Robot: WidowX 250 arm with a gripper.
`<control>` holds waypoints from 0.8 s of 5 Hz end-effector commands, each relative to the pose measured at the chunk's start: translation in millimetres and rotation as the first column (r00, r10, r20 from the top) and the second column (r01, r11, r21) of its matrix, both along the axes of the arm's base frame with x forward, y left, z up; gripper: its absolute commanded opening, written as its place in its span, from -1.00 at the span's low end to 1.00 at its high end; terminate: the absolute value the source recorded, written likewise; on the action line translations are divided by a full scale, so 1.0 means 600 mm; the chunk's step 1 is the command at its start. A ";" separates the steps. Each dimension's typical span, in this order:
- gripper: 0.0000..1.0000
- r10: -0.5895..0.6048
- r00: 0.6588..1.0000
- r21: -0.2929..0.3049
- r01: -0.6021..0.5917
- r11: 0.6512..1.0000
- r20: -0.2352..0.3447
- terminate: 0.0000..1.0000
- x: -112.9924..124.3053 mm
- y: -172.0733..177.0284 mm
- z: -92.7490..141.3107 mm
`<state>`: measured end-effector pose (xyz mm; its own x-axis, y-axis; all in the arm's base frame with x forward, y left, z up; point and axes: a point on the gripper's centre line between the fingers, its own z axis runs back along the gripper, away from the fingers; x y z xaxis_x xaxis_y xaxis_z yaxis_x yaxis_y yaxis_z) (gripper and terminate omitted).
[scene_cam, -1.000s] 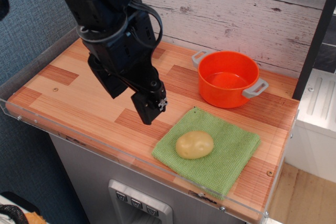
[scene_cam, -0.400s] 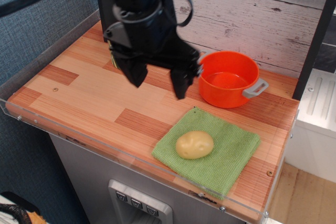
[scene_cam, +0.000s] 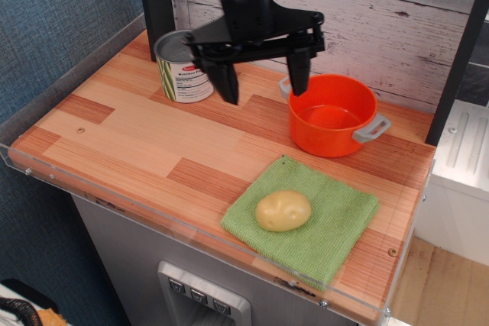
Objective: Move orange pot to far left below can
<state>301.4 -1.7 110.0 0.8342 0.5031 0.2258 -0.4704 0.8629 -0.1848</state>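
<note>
Table (scene_cam: 137,139): wood-plank top in light and reddish strips, clear plastic edging along the left and near sides, whitewashed board wall at the far side.

Small round bright-orange toy pot with two grey side handles (scene_cam: 333,114): upright, empty, at the far right of the table, close to the wall. One handle points near-right; the other, on the far-left side, is partly hidden behind a gripper finger.

Cylindrical tin can with a silver top, white label, green-and-yellow stripes and a small red logo (scene_cam: 183,66): upright at the far left of the table, well apart from the pot.

Black robot gripper (scene_cam: 262,78): hangs above the table between can and pot, pointing down. Jaws spread wide, holding nothing. The left finger (scene_cam: 227,80) hangs just right of the can; the right finger sits at the pot's far-left rim, by the grey handle. Whether it touches the pot cannot be told.

Square green woven cloth (scene_cam: 336,223): lies flat at the near right, just near of the pot.

Pale yellow potato-shaped item (scene_cam: 283,211): rests on the left part of the cloth.
</note>
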 end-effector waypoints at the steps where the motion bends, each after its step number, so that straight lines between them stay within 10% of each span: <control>1: 1.00 0.238 0.971 0.030 -0.239 0.971 0.032 -1.00 0.080 0.013 -0.023; 4: 1.00 0.249 0.966 0.036 -0.247 0.968 -0.069 -1.00 0.104 0.004 -0.106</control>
